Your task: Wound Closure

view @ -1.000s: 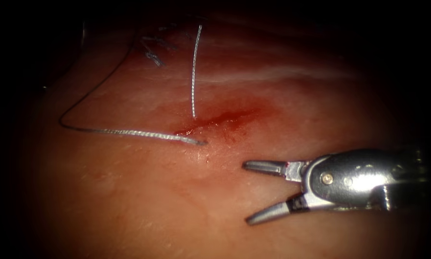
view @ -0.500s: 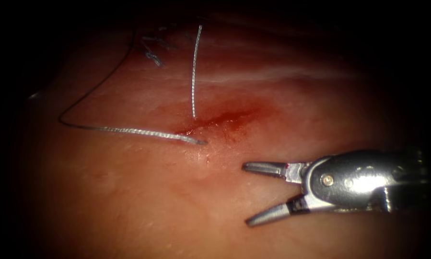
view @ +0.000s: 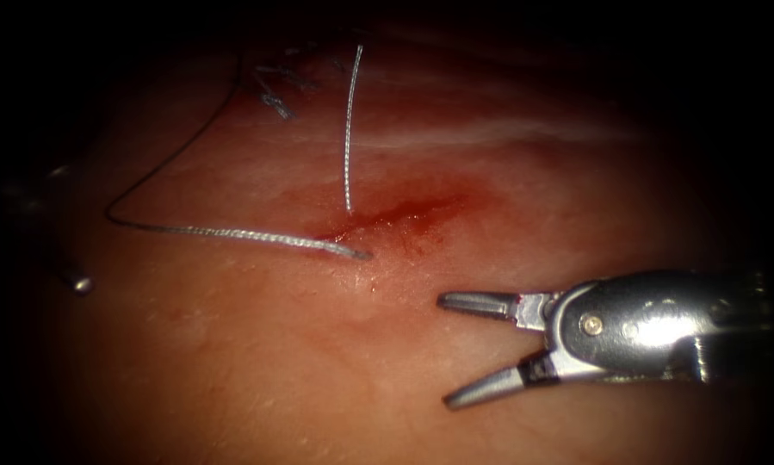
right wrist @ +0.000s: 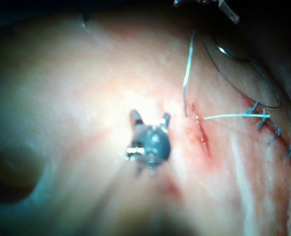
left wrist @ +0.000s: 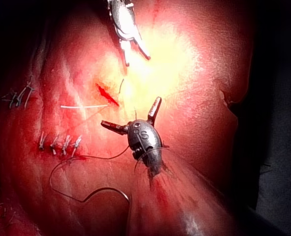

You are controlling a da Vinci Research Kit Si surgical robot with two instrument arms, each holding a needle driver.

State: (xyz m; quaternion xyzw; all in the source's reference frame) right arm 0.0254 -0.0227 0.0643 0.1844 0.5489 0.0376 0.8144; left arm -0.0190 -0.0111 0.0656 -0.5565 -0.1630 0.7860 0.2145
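The cut (view: 387, 215) lies mid-tissue, wet with red fluid. A pale thread (view: 348, 129) leaves the tissue at the cut's left end and runs up. A second strand (view: 257, 238) runs left from the cut, then bends back up. My right tool (view: 445, 351) hovers right of the cut and nearer the camera, jaws open, holding nothing. It shows too in its wrist view (right wrist: 150, 117). My left tool (view: 66, 228) is at the dim far left, open and holding nothing, as its wrist view (left wrist: 130, 112) confirms.
Finished stitches (view: 275, 95) sit up and left of the cut, and more stitches (left wrist: 59, 145) show in the left wrist view. A dark thread loop (left wrist: 86, 196) trails over the tissue near the left tool's shaft.
The left tool's tip has come into the endoscope view at the far left. The right tool has barely shifted, slightly down and right. The thread lies as before.
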